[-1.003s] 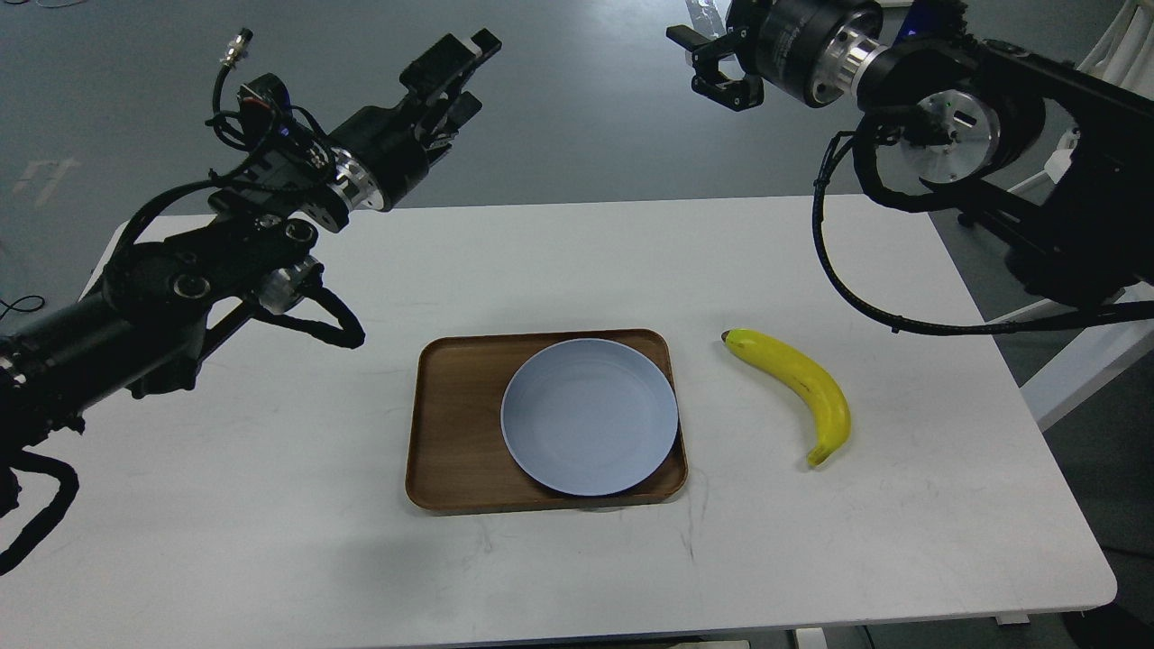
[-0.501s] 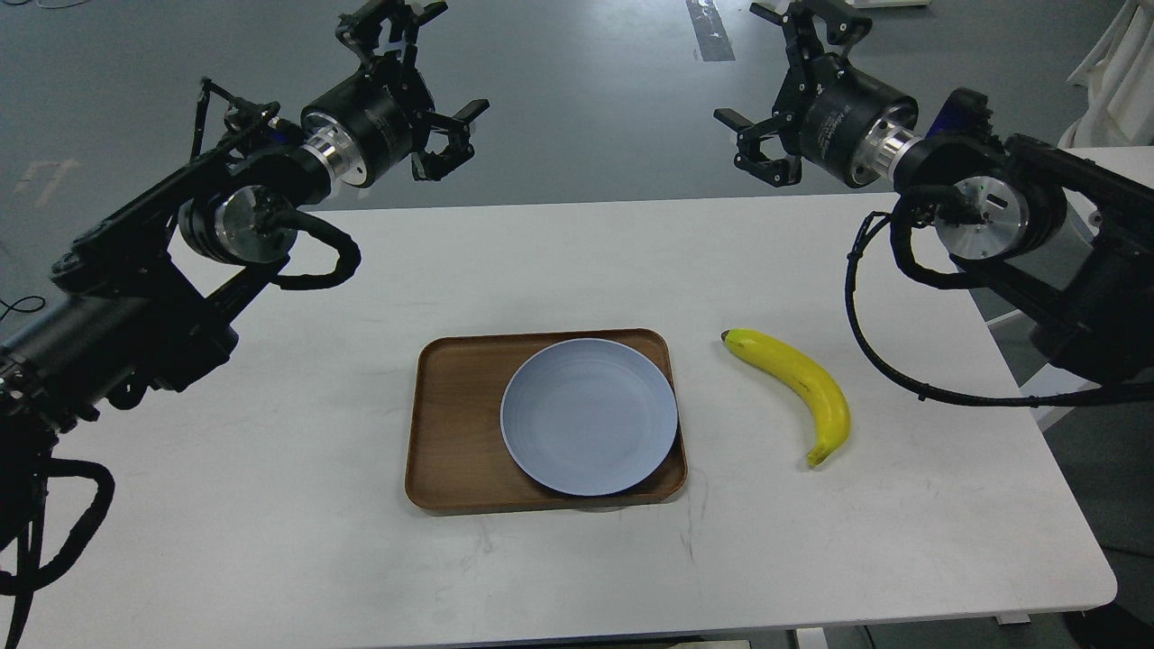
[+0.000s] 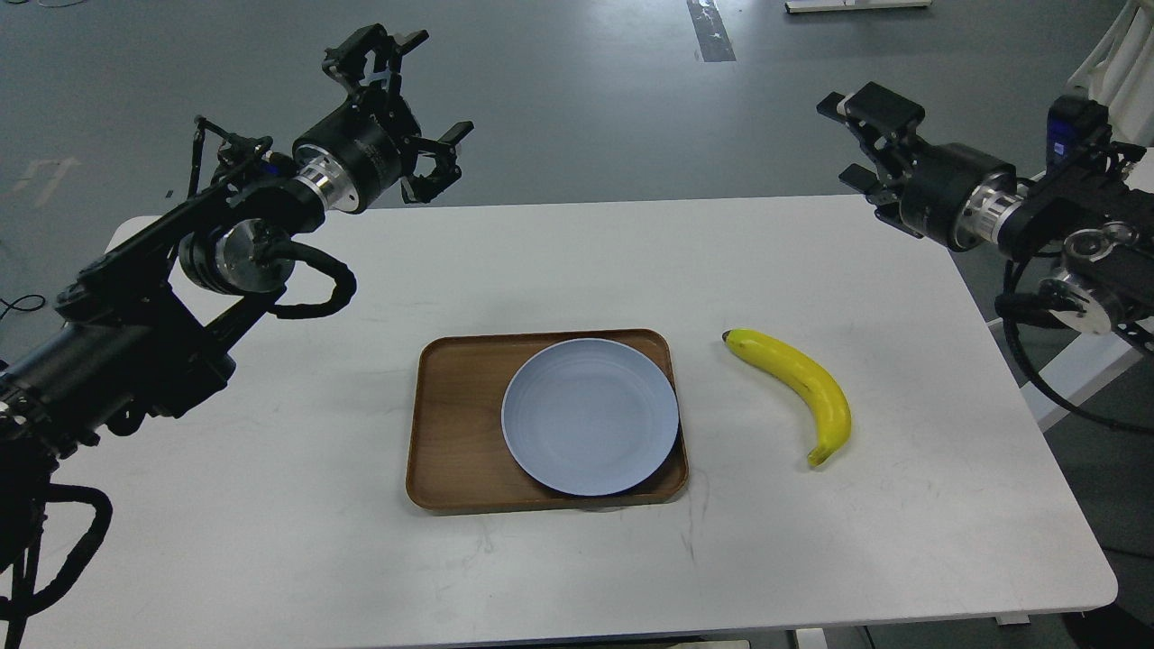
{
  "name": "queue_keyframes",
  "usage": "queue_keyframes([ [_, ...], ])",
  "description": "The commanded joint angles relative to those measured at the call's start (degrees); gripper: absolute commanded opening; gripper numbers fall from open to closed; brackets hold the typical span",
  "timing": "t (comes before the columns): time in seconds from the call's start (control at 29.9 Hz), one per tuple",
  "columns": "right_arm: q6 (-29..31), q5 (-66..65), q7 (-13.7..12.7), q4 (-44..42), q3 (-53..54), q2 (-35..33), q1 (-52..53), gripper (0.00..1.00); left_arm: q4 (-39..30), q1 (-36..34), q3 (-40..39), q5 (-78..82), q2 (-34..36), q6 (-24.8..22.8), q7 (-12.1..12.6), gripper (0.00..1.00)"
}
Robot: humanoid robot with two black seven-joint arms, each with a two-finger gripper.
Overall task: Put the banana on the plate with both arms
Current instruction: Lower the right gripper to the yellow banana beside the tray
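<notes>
The yellow banana (image 3: pixel 798 383) lies on the white table (image 3: pixel 270 505), right of the tray, with its dark tip pointing to the upper left. The pale blue-grey plate (image 3: pixel 590 416) sits empty on the right part of the brown wooden tray (image 3: pixel 455 424). My left gripper (image 3: pixel 410 99) hangs in the air over the table's far left edge, its claw fingers spread open and empty. My right gripper (image 3: pixel 856 140) hangs over the far right corner, well above and behind the banana, and is open and empty.
The table's right edge runs well to the right of the banana. Grey floor lies beyond the far edge. A white frame (image 3: pixel 1109 54) stands at the upper right behind my right arm.
My right arm has swung to the right and down, and its gripper has turned side-on. My left gripper has shifted slightly down and left. The banana, plate and tray have not moved.
</notes>
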Motion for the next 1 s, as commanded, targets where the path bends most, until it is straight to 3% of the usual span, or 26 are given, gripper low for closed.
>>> queue_keyframes([
  [0.0,-1.99,-19.49,1.05,0.24,-5.00,-1.94,-1.50,0.97,-0.01,0.66,0.05,-0.01,0.20,0.11,-0.01,0.98],
  [0.13,-6.47,-29.52,1.22,-0.20,-13.08,-2.02,-3.34,0.97,-0.09,1.19,0.05,0.08,0.02,0.02,0.08,0.98],
  [0.3,-7.62,-30.50,2.80,-1.69,-15.30,-0.62,-5.80,0.93,-0.09,1.19,-0.04,0.07,-0.41,0.37,0.08,0.98],
  [0.7,-8.94,-30.68,3.07,-6.17,-16.52,4.56,-9.59,0.88,-0.27,1.80,-0.13,-0.01,0.90,0.37,-0.36,0.98],
  [0.77,-9.29,-30.68,3.68,-7.23,-17.58,5.79,-9.50,0.83,-0.27,2.15,-0.30,-0.01,1.08,0.37,-0.36,0.98],
  [0.97,-9.73,-30.68,4.74,-8.29,-17.76,7.81,-8.71,0.82,-0.36,2.24,-0.92,-0.01,1.34,0.29,-0.45,0.98],
])
